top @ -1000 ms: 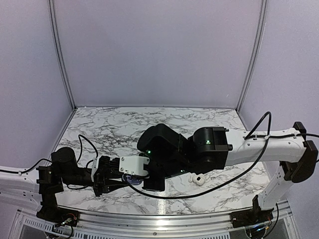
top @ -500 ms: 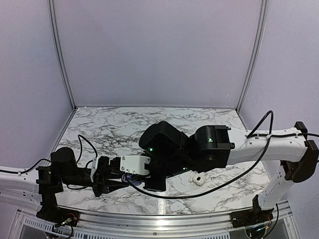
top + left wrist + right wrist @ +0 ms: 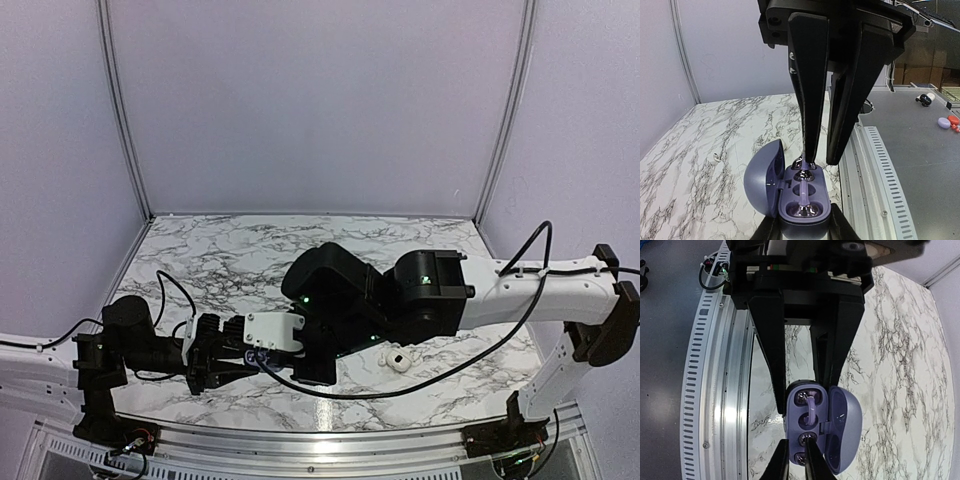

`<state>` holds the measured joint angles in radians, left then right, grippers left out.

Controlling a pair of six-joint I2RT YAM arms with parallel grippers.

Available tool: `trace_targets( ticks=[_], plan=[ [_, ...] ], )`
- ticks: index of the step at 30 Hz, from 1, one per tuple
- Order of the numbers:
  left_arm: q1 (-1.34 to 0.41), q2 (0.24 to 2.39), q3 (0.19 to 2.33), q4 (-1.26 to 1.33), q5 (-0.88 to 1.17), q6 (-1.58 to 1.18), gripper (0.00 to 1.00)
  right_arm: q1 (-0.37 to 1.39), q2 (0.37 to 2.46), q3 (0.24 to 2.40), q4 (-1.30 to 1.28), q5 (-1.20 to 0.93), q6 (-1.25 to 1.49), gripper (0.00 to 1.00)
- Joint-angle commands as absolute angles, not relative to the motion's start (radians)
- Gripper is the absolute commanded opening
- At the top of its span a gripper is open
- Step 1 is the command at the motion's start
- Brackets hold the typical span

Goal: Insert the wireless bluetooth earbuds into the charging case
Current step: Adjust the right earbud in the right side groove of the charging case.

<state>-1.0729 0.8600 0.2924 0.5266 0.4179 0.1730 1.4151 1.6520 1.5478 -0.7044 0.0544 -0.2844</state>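
— Where do we have the charging case?

— In the left gripper. Its two fingers are clamped on the lavender base from either side, low in the left wrist view. The lid stands swung open beside the base, so we look straight into the dark wells.

— And the right gripper?

— It reaches the case from the opposite end, pointing down at it. We see a slim strip of daylight between its fingers, so they stand slightly parted, with nothing visibly pinched between them. The tips hang right over the far well, one of them just above something glossy sitting in it. We cannot tell whether tip and glossy piece touch, or whether that piece is a bud.

— Do we see any earbud for certain?

— Not the round white object that lies loose on the marble tabletop, under the right arm in the top view, well apart from the case and from both sets of fingers. From above, the right wrist hides nearly all of the case.
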Motion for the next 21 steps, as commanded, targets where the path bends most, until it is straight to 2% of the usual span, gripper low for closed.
trace_targets(
  ticks=[1, 21],
  plan=[
    [-1.075, 0.857, 0.325, 0.586, 0.426, 0.186, 0.0, 1.408, 1.619, 1.564, -0.746, 0.074, -0.272, 0.14],
    [-1.075, 0.875, 0.337, 0.586, 0.437, 0.185, 0.0, 1.398, 1.626, 1.555, -0.74, 0.085, -0.273, 0.19]
  ],
)
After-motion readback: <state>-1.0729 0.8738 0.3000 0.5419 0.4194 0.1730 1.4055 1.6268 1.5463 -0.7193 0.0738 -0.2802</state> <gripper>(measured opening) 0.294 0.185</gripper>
